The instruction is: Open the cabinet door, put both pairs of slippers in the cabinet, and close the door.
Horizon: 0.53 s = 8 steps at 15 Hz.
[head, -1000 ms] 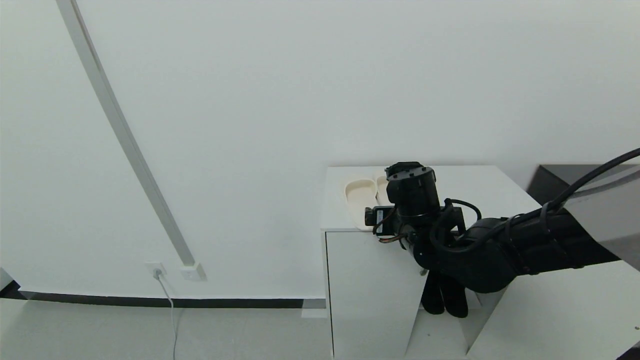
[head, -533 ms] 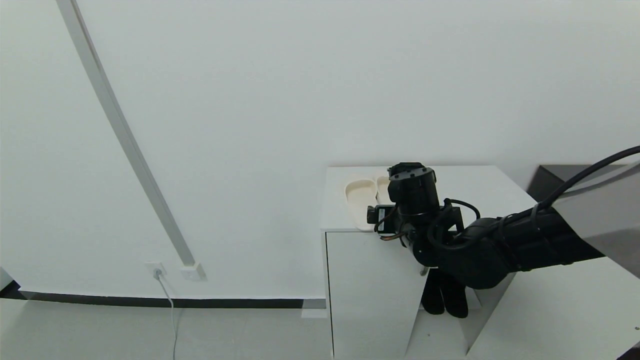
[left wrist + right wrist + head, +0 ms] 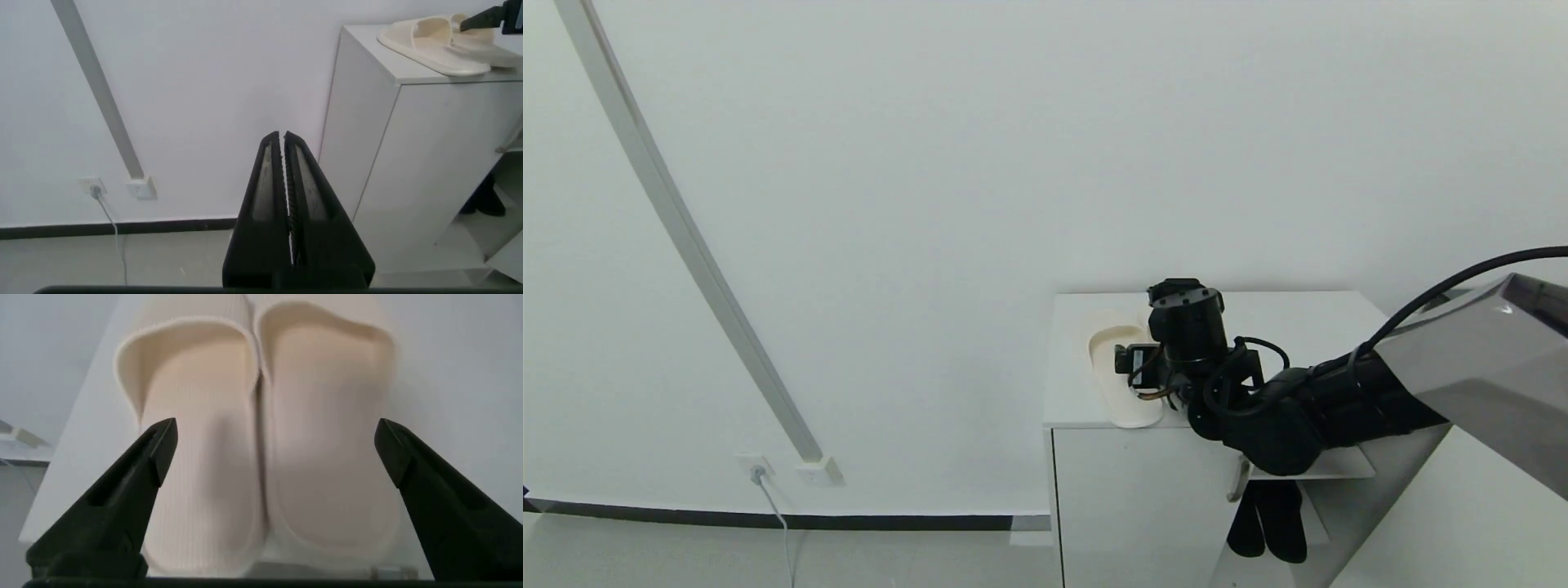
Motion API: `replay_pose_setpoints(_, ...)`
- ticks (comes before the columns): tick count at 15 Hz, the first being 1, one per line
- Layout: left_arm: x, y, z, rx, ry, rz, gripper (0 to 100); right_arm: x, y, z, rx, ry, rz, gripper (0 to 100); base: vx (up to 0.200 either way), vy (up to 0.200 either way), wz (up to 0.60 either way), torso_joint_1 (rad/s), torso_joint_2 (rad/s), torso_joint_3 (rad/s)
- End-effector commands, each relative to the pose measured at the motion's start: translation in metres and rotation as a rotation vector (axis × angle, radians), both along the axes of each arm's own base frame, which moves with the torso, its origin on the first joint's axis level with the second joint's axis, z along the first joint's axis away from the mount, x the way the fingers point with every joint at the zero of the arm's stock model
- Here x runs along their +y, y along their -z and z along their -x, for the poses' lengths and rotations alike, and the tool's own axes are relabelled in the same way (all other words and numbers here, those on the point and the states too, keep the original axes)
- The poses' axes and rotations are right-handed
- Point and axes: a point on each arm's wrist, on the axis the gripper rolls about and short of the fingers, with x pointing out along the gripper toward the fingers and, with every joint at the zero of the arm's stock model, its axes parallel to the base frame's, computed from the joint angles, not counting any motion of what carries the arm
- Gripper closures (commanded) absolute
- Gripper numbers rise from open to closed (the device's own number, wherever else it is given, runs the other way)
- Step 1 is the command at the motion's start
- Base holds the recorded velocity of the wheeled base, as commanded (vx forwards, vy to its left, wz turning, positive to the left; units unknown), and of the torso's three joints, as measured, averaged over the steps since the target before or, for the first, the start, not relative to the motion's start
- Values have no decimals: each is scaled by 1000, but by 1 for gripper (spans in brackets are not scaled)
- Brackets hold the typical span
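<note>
Left wrist view: left tool (image 3: pixel 284 140) pinched together on nothing, near the white cabinet (image 3: pixel 409 163). Ribbed cream slippers (image 3: pixel 196 474) lie side by side on its top, straddled by the wide-open right tool (image 3: pixel 275 437). A black pair (image 3: pixel 1267 529) sits inside.

cabinet: white box-shaped cabinet (image 3: pixel 1307 314) against the wall, lower right
door: white flat cabinet door (image 3: pixel 1462 523), standing open on the right
top: pale cream foam slippers (image 3: pixel 1121 384) lie at the left edge, one mostly hidden
arm: black right arm (image 3: pixel 1282 408) over the cabinet top, wrist above the cream pair
inside: black slippers (image 3: pixel 1270 523) upright below a white shelf (image 3: pixel 1339 469)
wall: grey slanted cable duct (image 3: pixel 678 229); white wall socket (image 3: pixel 756 469) with cord
</note>
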Motion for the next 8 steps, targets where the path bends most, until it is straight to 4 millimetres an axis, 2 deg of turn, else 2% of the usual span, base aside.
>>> replay_pose_setpoints(1, 0, 0, 0, 0, 0, 0, 100, 2, 10, -8, 14, -14, 10, 0, 0, 0, 0, 0, 0, 0)
replay_pose_setpoints(8, 0, 0, 0, 0, -3, 3, 100, 2, 27, -52, -72, -62, 52, 0, 0, 0, 0, 0, 0, 0)
